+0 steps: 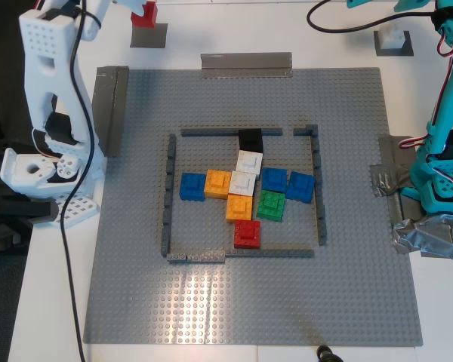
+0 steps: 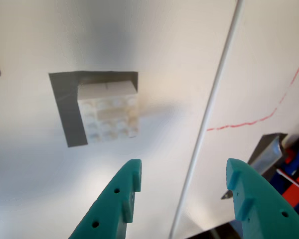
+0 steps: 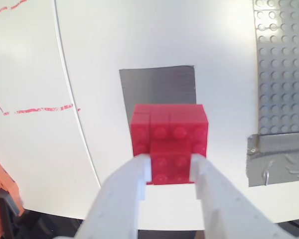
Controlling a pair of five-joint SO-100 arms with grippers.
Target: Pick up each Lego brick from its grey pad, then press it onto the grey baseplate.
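Note:
My second gripper (image 3: 172, 162), with white fingers, is shut on the raised top of the red Lego brick (image 3: 168, 129). The brick looks lifted just off its grey pad (image 3: 157, 82). In the exterior view the red brick (image 1: 143, 13) hangs over that pad (image 1: 149, 36) at the top left. My first gripper (image 2: 184, 172), with teal fingers, is open and empty, short of the white Lego brick (image 2: 108, 115) on its grey pad (image 2: 67, 107). That white brick (image 1: 393, 36) shows at the exterior view's top right. The grey baseplate (image 1: 249, 302) fills the middle.
Inside the baseplate's dark grey outline (image 1: 168, 192) sit several pressed bricks (image 1: 245, 192): blue, orange, white, green, red, black. Grey tape strips (image 1: 112, 105) (image 1: 247, 64) edge the plate. The white arm's base (image 1: 53, 173) and the teal arm's base (image 1: 442, 177) with a silver tape wad (image 1: 430, 235) flank it.

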